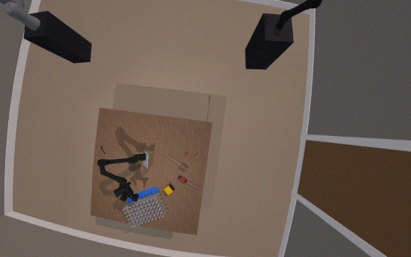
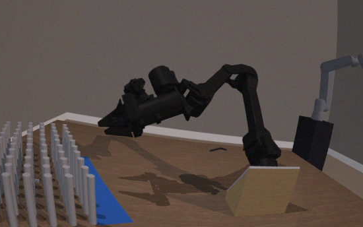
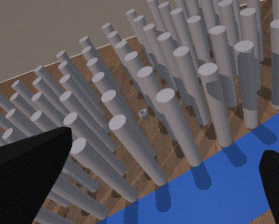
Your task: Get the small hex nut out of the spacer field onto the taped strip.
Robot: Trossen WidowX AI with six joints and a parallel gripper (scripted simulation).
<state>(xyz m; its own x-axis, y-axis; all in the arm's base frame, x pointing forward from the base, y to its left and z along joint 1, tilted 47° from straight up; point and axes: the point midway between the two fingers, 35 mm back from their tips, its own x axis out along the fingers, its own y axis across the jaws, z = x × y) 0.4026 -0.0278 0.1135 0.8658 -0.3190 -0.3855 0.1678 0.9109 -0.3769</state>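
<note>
The hex nut (image 2: pixel 37 181) (image 3: pixel 143 113) lies on the table deep between the rows of standing grey spacers (image 1: pixel 145 211) (image 2: pixel 49 198) (image 3: pixel 180 130). The spacers stand upright. The blue taped strip (image 1: pixel 149 192) (image 2: pixel 107 204) (image 3: pixel 215 195) runs along their front. My gripper (image 1: pixel 131 198) (image 2: pixel 101 128) (image 3: pixel 166 148) is open and empty, raised above spacer height near one end of the strip. A black bent hook tool (image 1: pixel 102 150) (image 2: pixel 218 149) lies on the table near the arm. A long pale tool (image 1: pixel 175 160) and a red-handled screwdriver (image 1: pixel 182 179) lie across the table.
A wedge-shaped block (image 1: pixel 146 160) (image 2: pixel 262 191) stands near the arm's base. A yellow and black object (image 1: pixel 168 190) sits beside one end of the strip. Two small red pieces (image 1: pixel 186 153) (image 1: pixel 196 154) lie beyond the pale tool. Dark pedestals (image 1: pixel 57 39) (image 1: pixel 267 45) stand away from the table.
</note>
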